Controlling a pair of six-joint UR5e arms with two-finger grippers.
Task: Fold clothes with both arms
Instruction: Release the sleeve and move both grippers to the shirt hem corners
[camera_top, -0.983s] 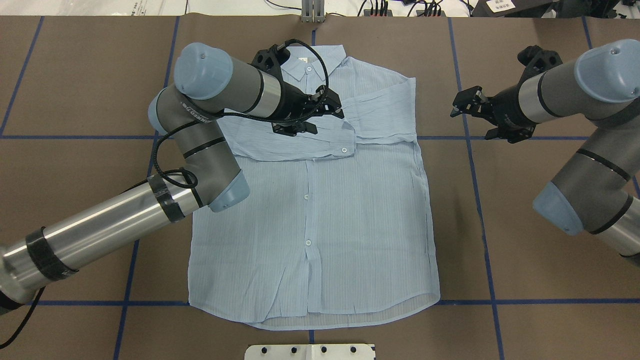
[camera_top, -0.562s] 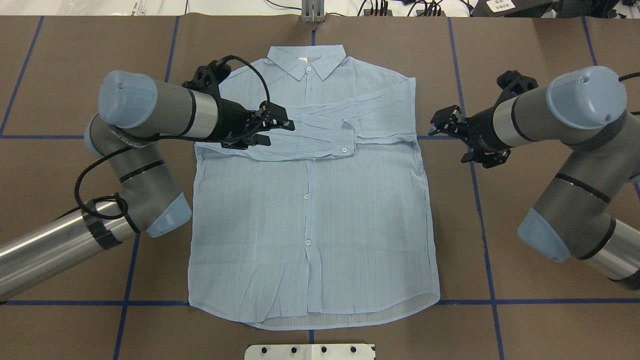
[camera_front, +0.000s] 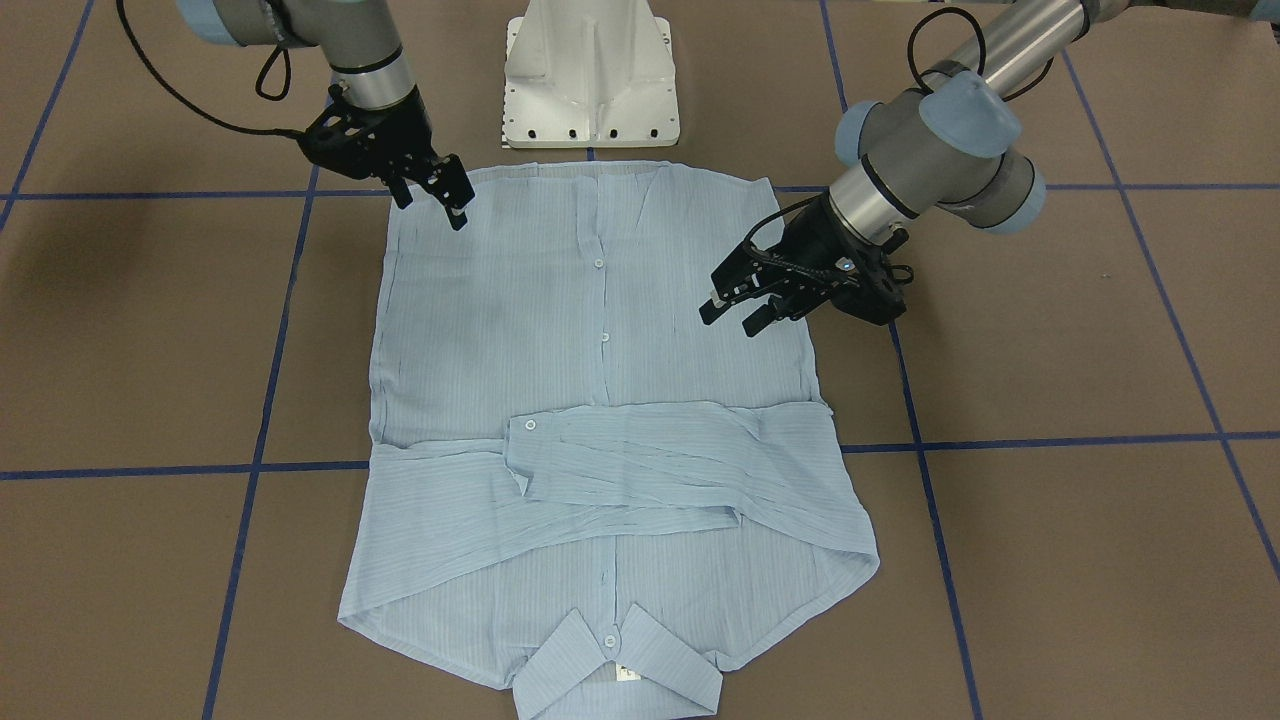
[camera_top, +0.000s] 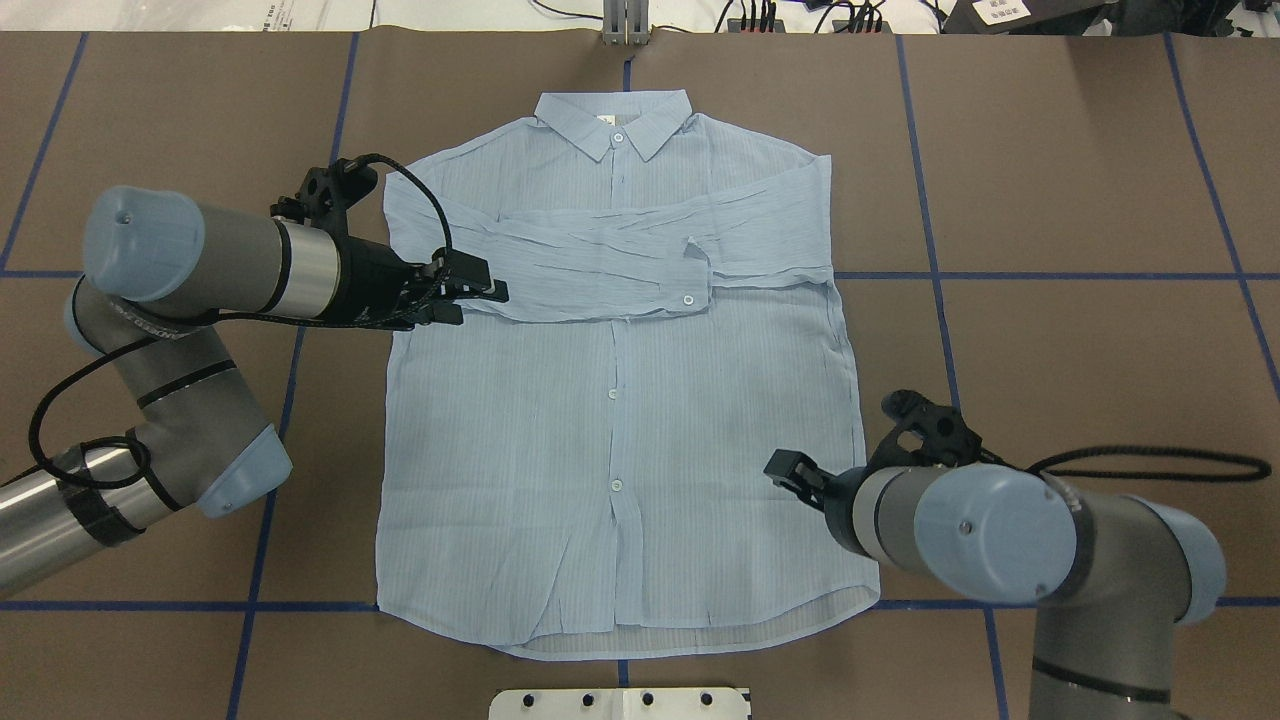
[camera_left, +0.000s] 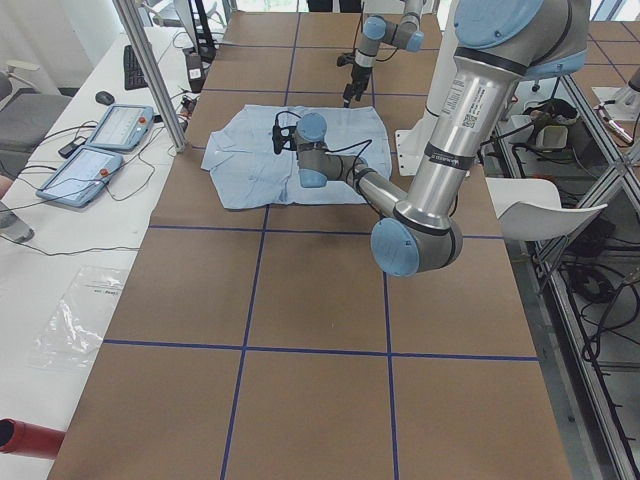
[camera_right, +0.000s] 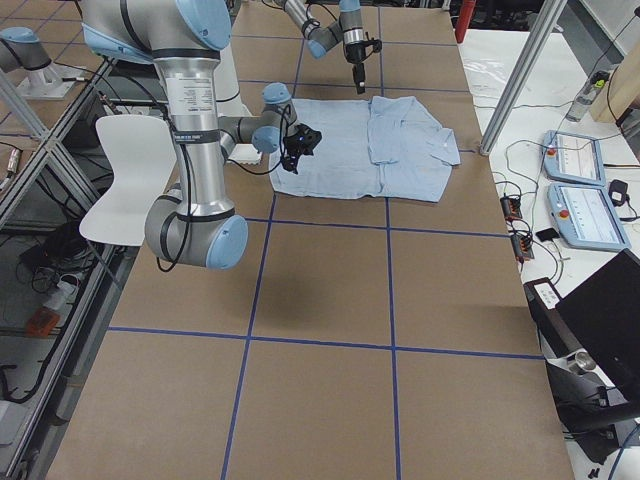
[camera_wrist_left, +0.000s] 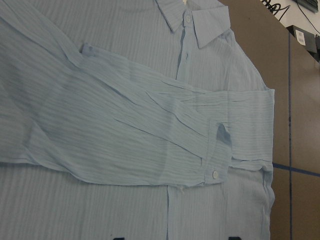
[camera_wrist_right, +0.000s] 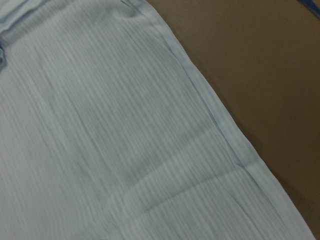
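Note:
The light blue striped shirt lies flat and buttoned on the brown table, collar at the far side, both sleeves folded across the chest. My left gripper hovers open over the shirt's left edge, just below the folded sleeves, holding nothing. Its wrist view looks down on the crossed sleeves and a cuff button. My right gripper is open above the shirt's lower right side near the hem. Its wrist view shows the shirt's side edge against the table.
The white pedestal base stands just behind the hem. Blue tape lines grid the brown table. Beyond the collar side stands a bench with control tablets and cables. A white shell covers the robot's body.
The left gripper drew back leftward from the chest to the shirt's left edge. The right arm swung from beside the right shoulder down to the lower right side. The shirt did not move.

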